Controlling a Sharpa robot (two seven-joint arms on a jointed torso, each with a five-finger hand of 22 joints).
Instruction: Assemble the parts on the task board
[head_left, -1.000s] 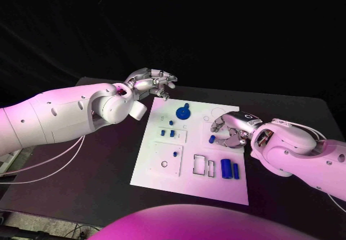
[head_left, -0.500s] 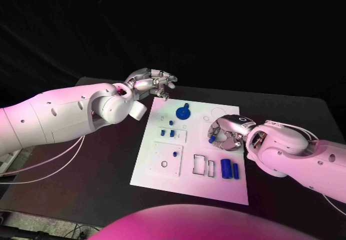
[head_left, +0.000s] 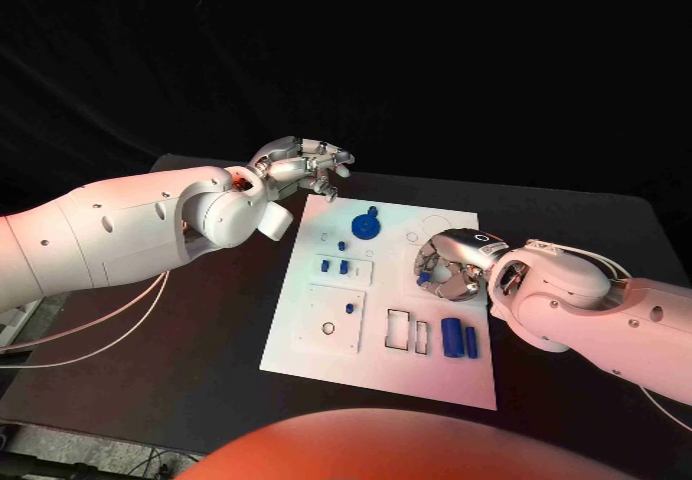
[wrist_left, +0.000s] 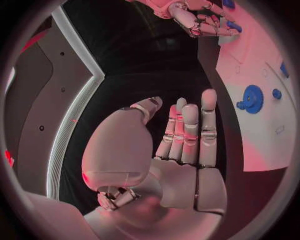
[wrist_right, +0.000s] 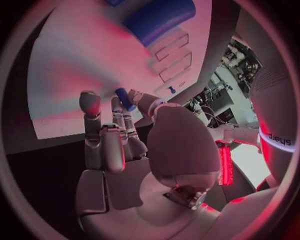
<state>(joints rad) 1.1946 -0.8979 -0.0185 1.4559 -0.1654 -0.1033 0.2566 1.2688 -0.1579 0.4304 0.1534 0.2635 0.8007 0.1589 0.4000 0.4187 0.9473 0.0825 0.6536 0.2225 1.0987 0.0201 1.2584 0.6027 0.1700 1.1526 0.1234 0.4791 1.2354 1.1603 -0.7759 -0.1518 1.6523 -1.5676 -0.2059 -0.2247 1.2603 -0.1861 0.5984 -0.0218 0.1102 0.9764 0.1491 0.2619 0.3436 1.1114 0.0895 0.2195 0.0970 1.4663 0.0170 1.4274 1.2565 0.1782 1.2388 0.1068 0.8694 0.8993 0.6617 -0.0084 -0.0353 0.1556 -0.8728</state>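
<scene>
The white task board (head_left: 378, 375) lies in the middle of the black table. My right hand (head_left: 450, 268) hovers over the board's right side and pinches a small blue peg (head_left: 424, 281) between thumb and finger; the peg (wrist_right: 124, 98) shows at the fingertips in the right wrist view. My left hand (head_left: 303, 160) hangs beyond the board's far left corner, and its fingers (wrist_left: 190, 130) are straight and hold nothing. On the board are a blue gear (head_left: 366, 224), four short blue pegs (head_left: 335, 266) and two blue cylinders (head_left: 460, 338).
Two empty rectangular slots (head_left: 405, 330) sit left of the cylinders, next to a square plate with a small hole (head_left: 332, 318). One of the short blue pegs (head_left: 342, 245) lies below the gear. Black table (head_left: 173, 330) surrounds the board.
My right hand, still pinching the peg, has shifted slightly left over the board and its arm has come further in. The left hand has not moved.
</scene>
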